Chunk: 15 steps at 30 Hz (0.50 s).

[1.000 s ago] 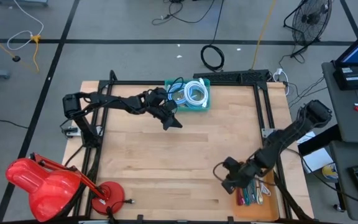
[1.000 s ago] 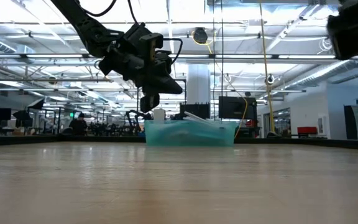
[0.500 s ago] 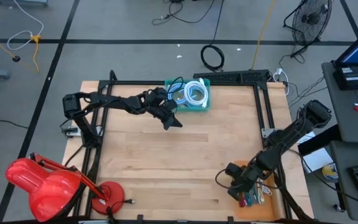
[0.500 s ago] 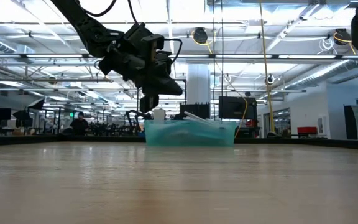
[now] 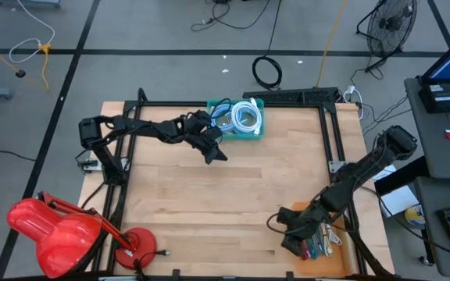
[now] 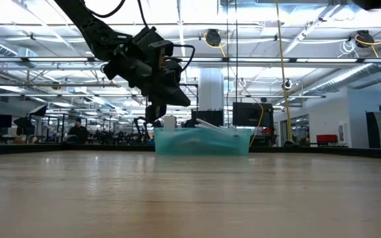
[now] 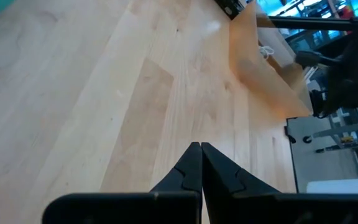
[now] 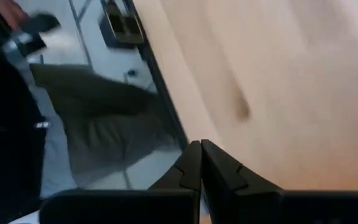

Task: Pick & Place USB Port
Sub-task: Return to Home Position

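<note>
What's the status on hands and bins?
Left hand shut, empty, raised beside blue bin. Right hand shut, empty, beside orange bin. White cable coiled in blue bin. No obstruction seen.

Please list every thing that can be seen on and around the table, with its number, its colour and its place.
table: one, light wood, inside a black frame
blue bin: one, blue-green, middle of the table's far edge
white cable: one coil, white, inside the blue bin
orange bin: one, orange, near right corner
small items: several, mixed colours, in the orange bin
red stand: one, red, on the near left corner
black cable coil: one, black, on the floor beyond the table
fan: one, dark, on the floor far right
left tool: shut, empty, in the air beside the blue bin
right tool: shut, empty, beside the orange bin
</note>
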Tool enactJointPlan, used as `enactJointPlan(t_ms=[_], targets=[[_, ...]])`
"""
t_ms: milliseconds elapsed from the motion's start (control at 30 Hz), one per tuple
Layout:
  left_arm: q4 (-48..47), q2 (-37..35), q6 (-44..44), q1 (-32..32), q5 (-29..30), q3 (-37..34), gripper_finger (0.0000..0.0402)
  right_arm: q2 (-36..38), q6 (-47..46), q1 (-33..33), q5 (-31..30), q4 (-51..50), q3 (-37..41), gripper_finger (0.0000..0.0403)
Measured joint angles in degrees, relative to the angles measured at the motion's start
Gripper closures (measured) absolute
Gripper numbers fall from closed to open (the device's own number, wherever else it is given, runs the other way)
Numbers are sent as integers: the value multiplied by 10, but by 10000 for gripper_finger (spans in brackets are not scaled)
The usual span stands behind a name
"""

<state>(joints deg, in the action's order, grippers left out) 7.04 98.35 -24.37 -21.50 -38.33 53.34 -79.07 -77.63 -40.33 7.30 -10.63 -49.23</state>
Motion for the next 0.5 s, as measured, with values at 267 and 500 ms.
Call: enactJointPlan(t_ms=[267,500], targets=[[19,0,-14,1,-7,0,401,31,216,130,-35,-94,-91,403],[38,0,-39,3,-22,0,401,96,495,328,-49,-102,-113,403]])
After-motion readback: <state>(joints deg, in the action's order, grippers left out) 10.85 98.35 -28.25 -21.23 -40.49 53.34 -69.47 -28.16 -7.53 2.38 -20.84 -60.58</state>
